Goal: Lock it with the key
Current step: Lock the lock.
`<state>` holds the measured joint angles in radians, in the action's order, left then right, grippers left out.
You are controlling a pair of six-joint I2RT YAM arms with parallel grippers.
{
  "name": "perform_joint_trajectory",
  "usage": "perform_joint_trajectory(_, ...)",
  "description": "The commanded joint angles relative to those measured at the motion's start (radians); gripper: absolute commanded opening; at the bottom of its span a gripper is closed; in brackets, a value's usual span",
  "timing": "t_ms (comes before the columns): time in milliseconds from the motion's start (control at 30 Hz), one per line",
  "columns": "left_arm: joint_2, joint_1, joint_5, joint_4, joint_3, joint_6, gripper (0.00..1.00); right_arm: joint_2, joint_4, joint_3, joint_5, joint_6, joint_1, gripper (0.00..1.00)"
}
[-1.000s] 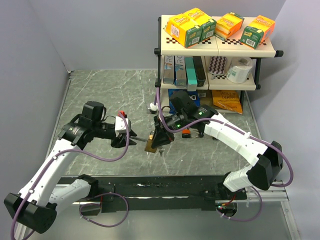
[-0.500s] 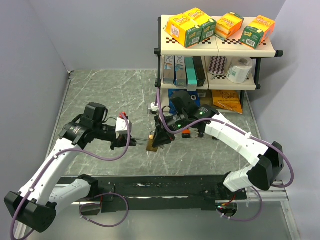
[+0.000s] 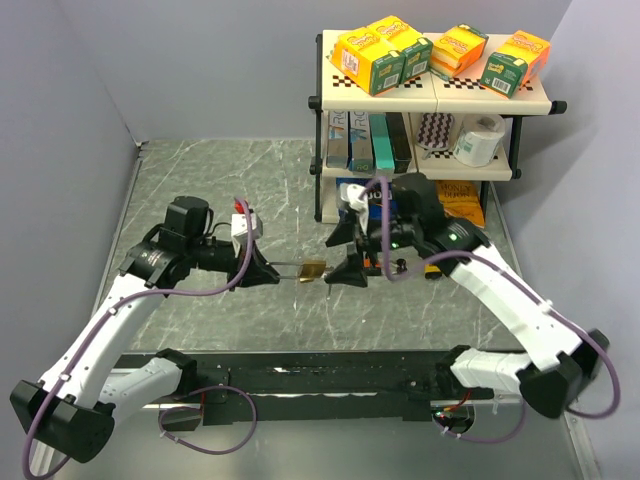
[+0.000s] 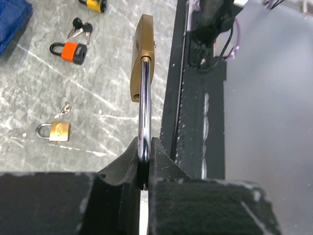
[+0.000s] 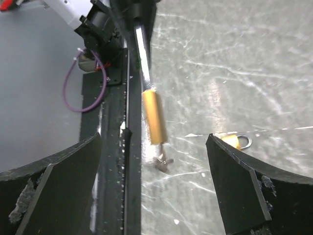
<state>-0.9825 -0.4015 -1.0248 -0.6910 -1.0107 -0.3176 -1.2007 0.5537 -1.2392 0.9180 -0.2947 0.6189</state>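
A brass padlock (image 3: 312,270) hangs level above the table, and my left gripper (image 3: 268,270) is shut on its steel shackle (image 4: 144,112). In the left wrist view the brass body (image 4: 142,58) points away from the jaws. A key (image 5: 162,162) sticks out of the far end of the padlock (image 5: 154,117). My right gripper (image 3: 346,254) stands open just right of the padlock. Its two fingers (image 5: 54,181) are spread wide on either side of the key and touch nothing.
On the table lie an orange padlock (image 4: 72,52) with keys (image 4: 80,29), a small brass padlock (image 4: 54,130) and a loose key (image 4: 64,108). A three-tier shelf (image 3: 430,95) with boxes stands at the back right. The black base rail (image 3: 330,372) runs along the near edge.
The right gripper let go of the padlock, opened wide and drew back to the right. The left gripper shut on the shackle and now holds the padlock alone.
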Motion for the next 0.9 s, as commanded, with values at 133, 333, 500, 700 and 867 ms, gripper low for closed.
perform_joint_trajectory(133,0.045,-0.002,-0.141,0.195,-0.062,0.181,0.01,0.176,-0.139,0.138,0.059,-0.112,0.001,0.99)
perform_joint_trajectory(333,0.042,-0.007,-0.187,0.222,-0.051,0.222,0.01,0.164,-0.141,0.15,0.104,-0.173,0.008,0.99)
perform_joint_trajectory(500,0.05,-0.013,-0.19,0.265,-0.026,0.273,0.01,0.121,-0.233,0.164,0.113,-0.133,0.024,0.97)
perform_joint_trajectory(700,0.061,-0.019,-0.187,0.315,-0.022,0.31,0.01,0.09,-0.325,0.187,0.105,-0.084,0.054,0.83)
perform_joint_trajectory(867,0.064,-0.022,-0.189,0.363,-0.005,0.373,0.01,0.078,-0.357,0.184,0.114,-0.047,0.079,0.62)
